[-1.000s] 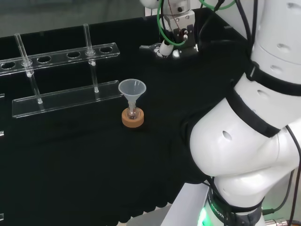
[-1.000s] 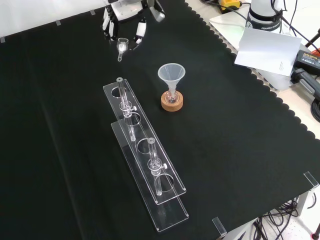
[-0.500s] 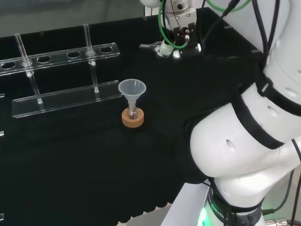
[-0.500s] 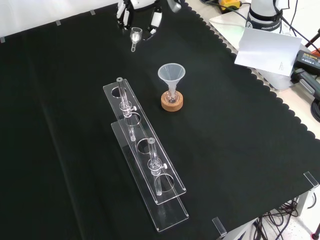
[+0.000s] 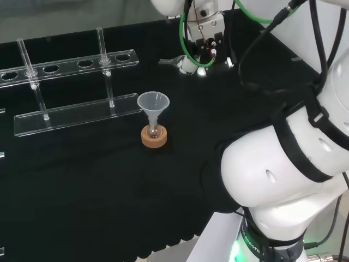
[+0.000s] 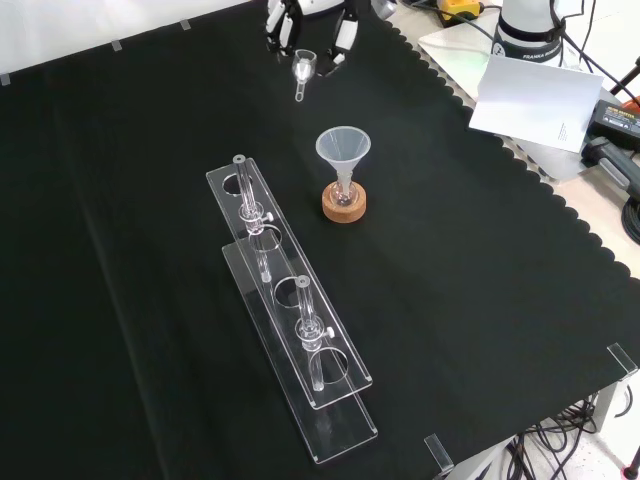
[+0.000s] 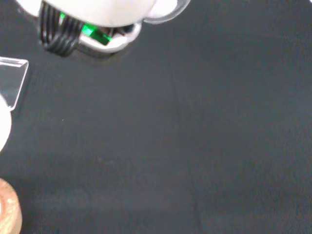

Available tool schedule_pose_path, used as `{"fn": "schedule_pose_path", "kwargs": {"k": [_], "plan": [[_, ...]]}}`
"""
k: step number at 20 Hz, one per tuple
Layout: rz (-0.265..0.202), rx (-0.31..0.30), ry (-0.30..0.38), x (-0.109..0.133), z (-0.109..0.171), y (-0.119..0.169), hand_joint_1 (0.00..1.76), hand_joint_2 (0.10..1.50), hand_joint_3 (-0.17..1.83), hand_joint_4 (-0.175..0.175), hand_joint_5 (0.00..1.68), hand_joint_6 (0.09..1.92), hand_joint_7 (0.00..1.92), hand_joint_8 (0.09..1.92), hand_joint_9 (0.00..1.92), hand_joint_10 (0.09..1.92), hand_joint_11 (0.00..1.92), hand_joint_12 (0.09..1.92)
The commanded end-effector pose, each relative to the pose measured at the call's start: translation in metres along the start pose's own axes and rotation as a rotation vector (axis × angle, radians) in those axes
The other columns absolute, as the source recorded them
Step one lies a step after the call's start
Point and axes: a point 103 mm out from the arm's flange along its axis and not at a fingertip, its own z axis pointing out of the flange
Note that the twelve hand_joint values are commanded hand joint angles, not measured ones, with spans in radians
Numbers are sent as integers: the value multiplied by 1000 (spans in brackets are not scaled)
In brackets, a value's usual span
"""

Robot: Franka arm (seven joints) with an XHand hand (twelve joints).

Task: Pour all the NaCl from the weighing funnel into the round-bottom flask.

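A small round-bottom flask [image 5: 154, 130] sits on a cork ring [image 5: 154, 137] in the middle of the cloth, with a clear plastic funnel [image 5: 153, 102] standing in its neck. In the front view the same funnel [image 6: 343, 148] and cork ring [image 6: 344, 206] are just right of the rack. The hand [image 6: 312, 22] hangs at the top of that view, its fingers curled round a small clear weighing funnel [image 6: 303, 69] whose stem points down and left. In the head view the hand [image 5: 200, 53] is beyond and right of the flask, with the weighing funnel [image 5: 171, 61] sticking out to its left. The wrist view catches the cork ring [image 7: 7, 213] at its edge.
A clear two-tier test tube rack [image 6: 291, 335] with two upright tubes lies left of the flask in the front view; in the head view this rack [image 5: 76, 112] stands behind and left of it. White paper [image 6: 530, 100] and cables lie beyond the cloth's scalloped right edge.
The hand has carried the weighing funnel to the right in the front view, closer to the flask's funnel. The flask, funnel and rack have not moved.
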Motion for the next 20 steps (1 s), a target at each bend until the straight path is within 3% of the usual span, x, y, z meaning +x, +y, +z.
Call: {"fn": "schedule_pose_path", "kwargs": {"k": [1, 12, 20], "plan": [[-13, 26, -20, 10, 0, -15, 1164, 622, 584, 175, 1564, 87, 892, 608, 1227, 182, 1081, 877], [-43, 116, -94, 12, 12, -31, 1164, 622, 583, 175, 1566, 87, 879, 605, 1224, 175, 1080, 876], [-77, 129, -165, 23, 18, -29, 1164, 622, 582, 175, 1567, 87, 870, 606, 1224, 170, 1080, 875]]}}
